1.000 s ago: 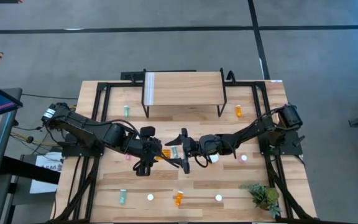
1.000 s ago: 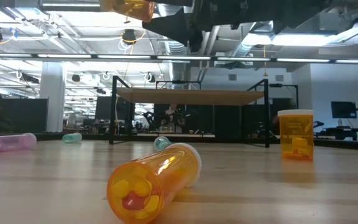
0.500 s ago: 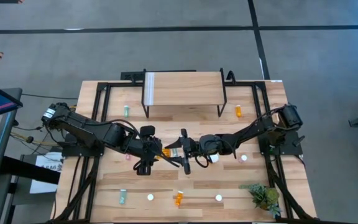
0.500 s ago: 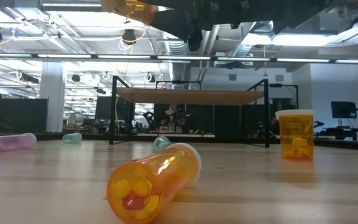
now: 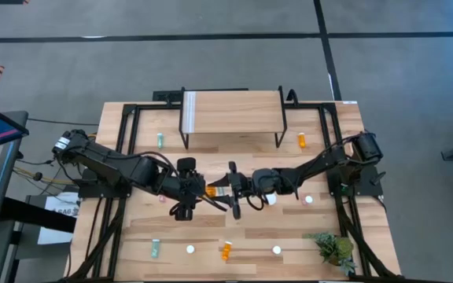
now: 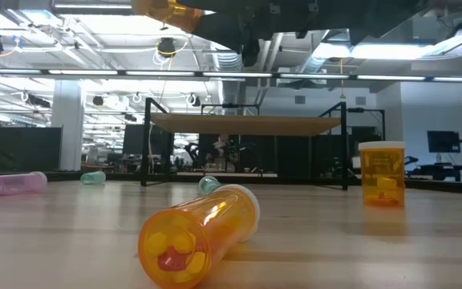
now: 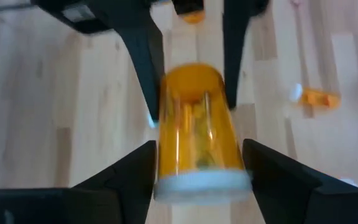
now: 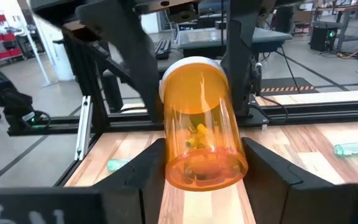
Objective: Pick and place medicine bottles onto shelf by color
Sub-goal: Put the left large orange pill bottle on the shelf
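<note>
Above table centre, the right gripper [image 5: 225, 191] clamps one orange bottle [image 5: 215, 191] while the left gripper is opening; left should release only once right's grip is firm.

Bottles [image 5: 302, 140]: eleven in the high view, three showing orange, three teal. Shelf [image 5: 234, 110]: one. Plant [image 5: 335, 247]: one.

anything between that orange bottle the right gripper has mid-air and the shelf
Nothing visible does. The orange bottle hangs between the left gripper and right gripper, with bare table up to the shelf.
</note>
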Available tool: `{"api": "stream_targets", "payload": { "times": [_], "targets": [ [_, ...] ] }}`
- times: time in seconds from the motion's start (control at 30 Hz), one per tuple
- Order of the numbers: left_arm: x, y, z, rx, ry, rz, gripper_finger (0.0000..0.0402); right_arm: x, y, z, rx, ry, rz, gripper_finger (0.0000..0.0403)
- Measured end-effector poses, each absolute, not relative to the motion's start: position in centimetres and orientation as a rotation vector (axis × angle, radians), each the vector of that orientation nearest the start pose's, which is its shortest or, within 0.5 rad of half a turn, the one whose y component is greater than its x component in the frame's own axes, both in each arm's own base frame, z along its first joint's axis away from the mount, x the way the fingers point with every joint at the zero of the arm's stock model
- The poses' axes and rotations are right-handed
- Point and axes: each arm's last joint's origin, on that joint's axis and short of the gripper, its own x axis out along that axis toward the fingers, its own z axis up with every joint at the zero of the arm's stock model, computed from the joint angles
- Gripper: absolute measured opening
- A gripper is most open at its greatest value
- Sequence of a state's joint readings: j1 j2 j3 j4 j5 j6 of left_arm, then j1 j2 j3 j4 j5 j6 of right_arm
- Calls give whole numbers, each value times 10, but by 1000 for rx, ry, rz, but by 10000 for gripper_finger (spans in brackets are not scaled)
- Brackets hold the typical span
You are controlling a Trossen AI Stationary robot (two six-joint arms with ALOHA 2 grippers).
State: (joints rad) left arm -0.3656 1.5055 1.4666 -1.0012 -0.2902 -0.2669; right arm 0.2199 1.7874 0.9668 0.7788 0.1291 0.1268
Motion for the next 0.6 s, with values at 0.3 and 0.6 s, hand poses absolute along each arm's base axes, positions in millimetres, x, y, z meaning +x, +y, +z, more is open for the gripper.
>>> {"api": "stream_targets", "payload": {
  "times": [0.3, 0.6],
  "targets": [
    [273, -97, 342, 140, 955, 122, 295, 376, 80, 222, 132, 18, 86, 187],
    [221, -108, 390, 157, 682, 151, 304, 377, 72, 223, 157, 6, 68, 193]
  ]
}}
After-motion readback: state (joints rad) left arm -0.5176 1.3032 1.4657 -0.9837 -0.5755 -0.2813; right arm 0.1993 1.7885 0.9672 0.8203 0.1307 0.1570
